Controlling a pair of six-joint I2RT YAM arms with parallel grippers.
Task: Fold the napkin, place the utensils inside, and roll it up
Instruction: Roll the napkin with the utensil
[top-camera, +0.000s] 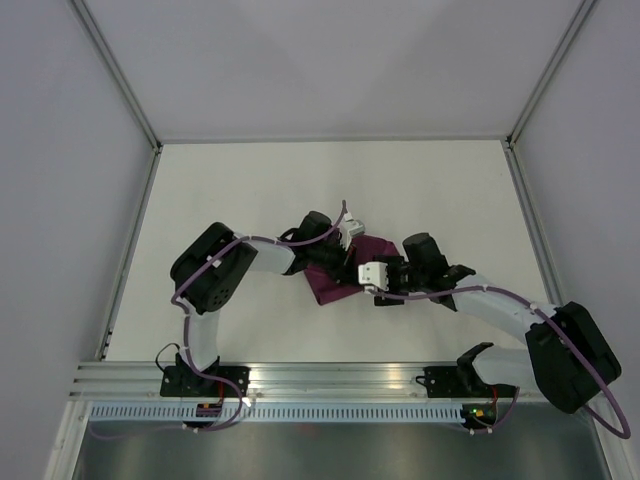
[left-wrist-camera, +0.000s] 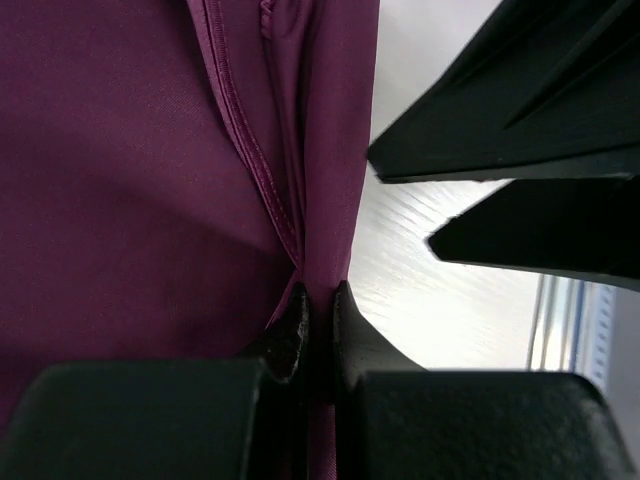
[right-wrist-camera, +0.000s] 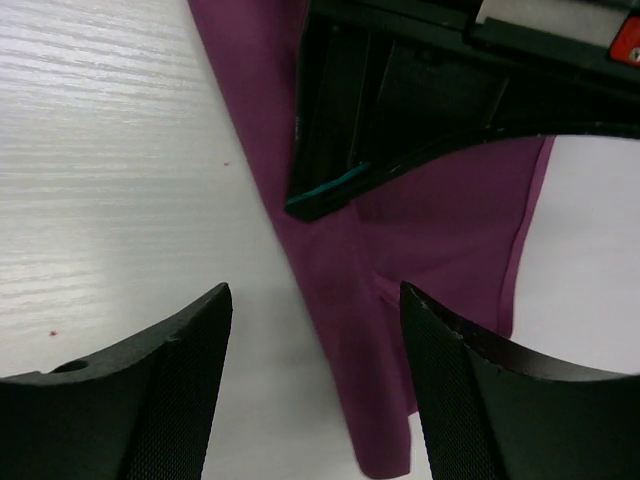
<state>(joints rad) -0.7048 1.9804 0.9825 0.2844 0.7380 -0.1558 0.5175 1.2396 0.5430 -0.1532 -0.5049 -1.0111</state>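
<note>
Napkin place: the napkin (top-camera: 338, 280) lies on the desk (top-camera: 250, 190) beyond the middle of the metal rail (top-camera: 330, 372), between the two arms.
Napkin look: shiny dark purple cloth, already gathered into a small, uneven patch; soft creases, and a stitched hem (left-wrist-camera: 255, 160) running along a doubled edge.
Left jaws: closed to a sliver, pinching that doubled edge of the cloth; the left arm (top-camera: 215, 270) comes in from the napkin's left side.
Right jaws: wide open and holding nothing; the right arm (top-camera: 500, 305) sits at the napkin's right side.
Key relation: in the right wrist view a narrow strip of cloth runs lengthwise straight out from the open jaws, lying slightly toward the right-hand finger (right-wrist-camera: 500, 400) and not centred in the gap.
Long axis: along the right jaws' reach, not across it, so closing now would likely catch only the strip's edge.
Nearer arm: the left already has the cloth; the right is close beside it but apart from it.
Lift: the pinched edge may be raised off the desk, though the close views do not settle it.
Utensils: none show in any view.
</note>
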